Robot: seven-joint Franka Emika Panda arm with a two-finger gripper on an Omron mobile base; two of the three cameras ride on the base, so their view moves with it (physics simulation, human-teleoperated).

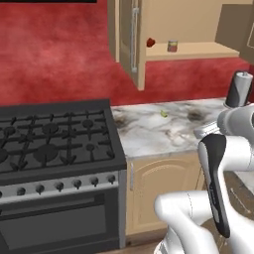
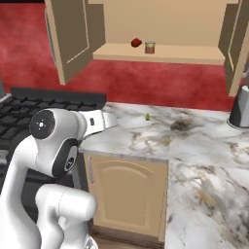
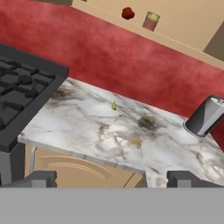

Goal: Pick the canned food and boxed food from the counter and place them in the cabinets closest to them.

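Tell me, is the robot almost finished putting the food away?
Partly, it seems. The canned food already stands on the shelf of the open cabinets, beside a small red thing. Nothing is in hand: the pincer is open and empty above the counter. I cannot see the boxed food anywhere on the counter, so I can't tell if that part is done.

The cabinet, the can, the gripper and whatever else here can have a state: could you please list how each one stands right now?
cabinets: doors swung open.
canned food: upright on the cabinet shelf, beside a small red item.
gripper: open, empty, above the counter edge.
counter: clean-looking; a tiny yellow-green scrap lies on it.
metal canister: upright on the counter.
base door: shut.
stove: no flame visible.
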